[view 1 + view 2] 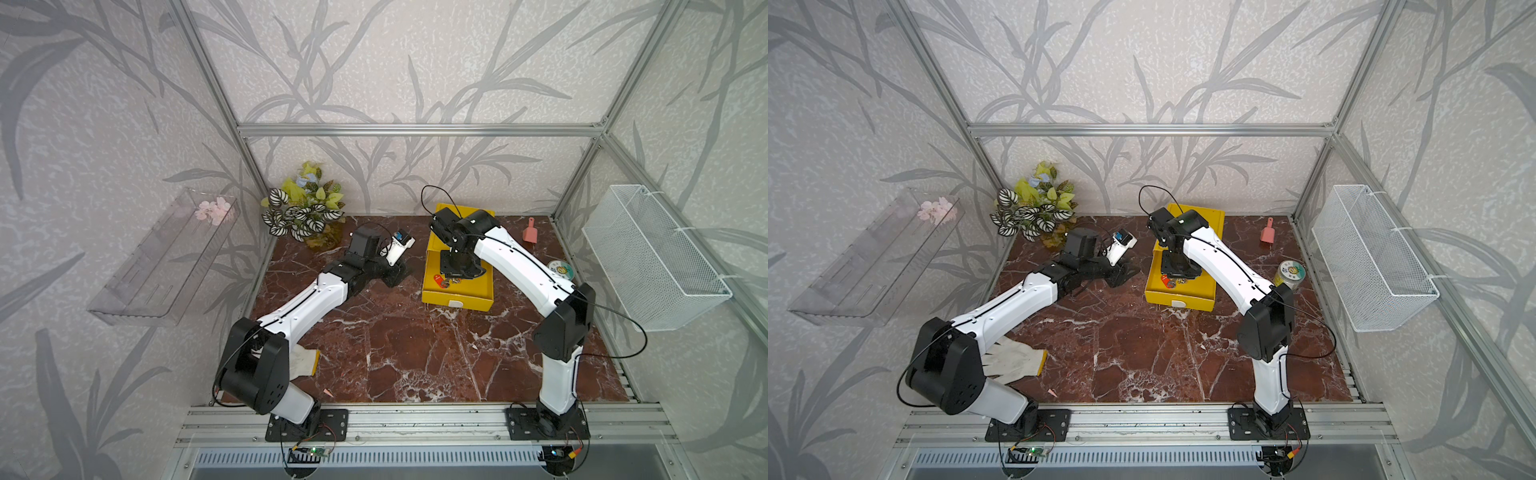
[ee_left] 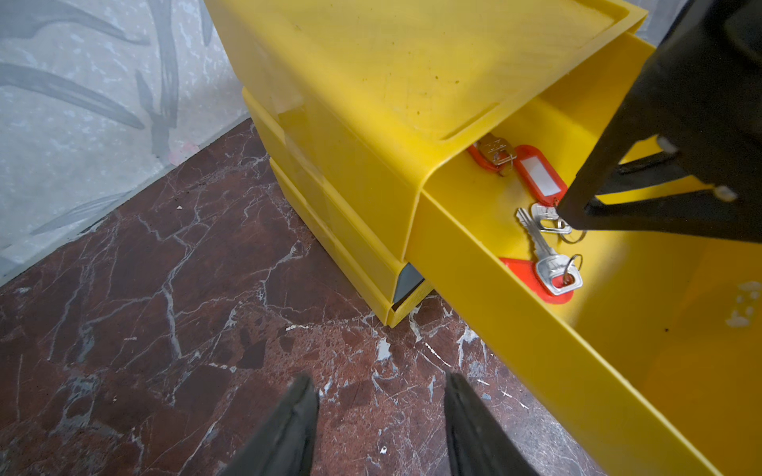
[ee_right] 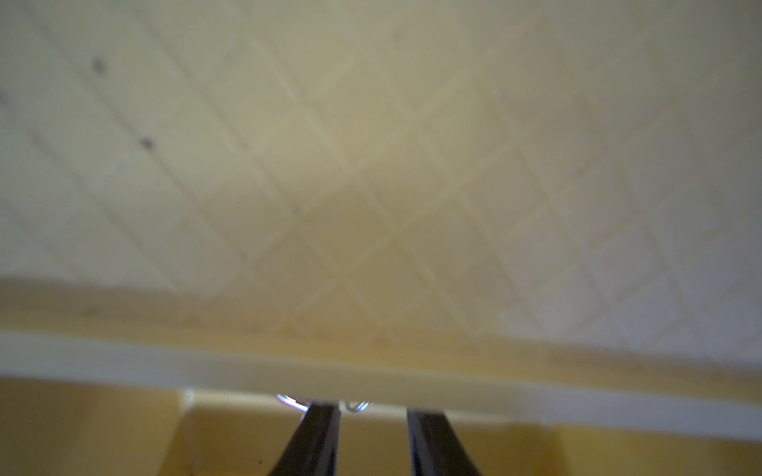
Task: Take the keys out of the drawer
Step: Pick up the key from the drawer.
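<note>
The yellow drawer (image 1: 457,300) (image 1: 1180,300) (image 2: 515,313) stands pulled out from the top of its yellow unit (image 2: 412,62). Inside lie the keys (image 2: 550,263) (image 1: 443,282) (image 1: 1169,281), silvery on rings with red tags (image 2: 536,173). My right gripper (image 3: 373,412) reaches down into the drawer. Its fingers (image 2: 618,214) touch the keys' ring, and a gap shows between the jaws. A glint of metal ring (image 3: 354,406) sits at the fingertips. My left gripper (image 2: 379,383) (image 1: 395,277) hangs open over the marble, left of the unit, holding nothing.
A pink scoop (image 1: 530,232) and a lidded jar (image 1: 560,269) stand right of the unit. A potted plant (image 1: 305,208) is at the back left, a white glove (image 1: 305,361) at the front left. A wire basket (image 1: 652,257) and a clear shelf (image 1: 162,257) hang on the side walls.
</note>
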Tool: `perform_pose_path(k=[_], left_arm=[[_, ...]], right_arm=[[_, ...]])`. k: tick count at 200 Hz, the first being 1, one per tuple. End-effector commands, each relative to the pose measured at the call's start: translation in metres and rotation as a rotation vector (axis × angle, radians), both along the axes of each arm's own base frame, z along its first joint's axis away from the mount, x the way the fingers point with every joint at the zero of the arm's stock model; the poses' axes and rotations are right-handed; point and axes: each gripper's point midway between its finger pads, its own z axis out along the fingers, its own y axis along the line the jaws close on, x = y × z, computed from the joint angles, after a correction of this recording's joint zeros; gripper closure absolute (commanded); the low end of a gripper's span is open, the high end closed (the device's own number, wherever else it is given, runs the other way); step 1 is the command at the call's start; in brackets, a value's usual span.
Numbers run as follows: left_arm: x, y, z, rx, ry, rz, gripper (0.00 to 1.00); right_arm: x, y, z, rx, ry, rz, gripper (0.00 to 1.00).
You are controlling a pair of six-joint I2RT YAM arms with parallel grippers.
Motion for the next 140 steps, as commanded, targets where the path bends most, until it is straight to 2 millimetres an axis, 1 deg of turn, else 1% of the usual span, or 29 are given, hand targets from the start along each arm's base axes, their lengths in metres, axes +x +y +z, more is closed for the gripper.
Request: perform_pose_path(k=[1, 16, 55, 84, 100, 113, 140], left_arm=[[0.002, -0.002, 0.018, -0.011, -0.043, -0.016, 0.48], [0.003, -0.002, 0.019, -0.01, -0.043, -0.015, 0.48], [0.003, -0.001, 0.02, -0.007, -0.044, -0.013, 0.48], [0.004, -0.001, 0.021, -0.007, -0.05, -0.011, 0.48], [0.004, -0.001, 0.023, -0.008, -0.057, -0.01, 0.48], [0.005, -0.001, 0.025, -0.007, -0.062, -0.009, 0.48], [0.005, -0.001, 0.028, -0.005, -0.073, -0.009, 0.48]], right_arm=[[-0.007, -0.003, -0.01, -0.022, 0.055, -0.002, 0.69], [-0.009, -0.006, -0.012, -0.03, 0.068, -0.017, 0.7], [-0.011, -0.012, -0.013, -0.029, 0.075, -0.042, 0.78], [-0.014, -0.012, -0.016, -0.023, 0.095, -0.04, 0.79], [-0.014, -0.012, -0.015, -0.021, 0.093, -0.037, 0.84], [-0.014, -0.012, -0.013, -0.02, 0.087, -0.037, 0.85], [-0.014, -0.013, -0.009, -0.018, 0.079, -0.033, 0.96]])
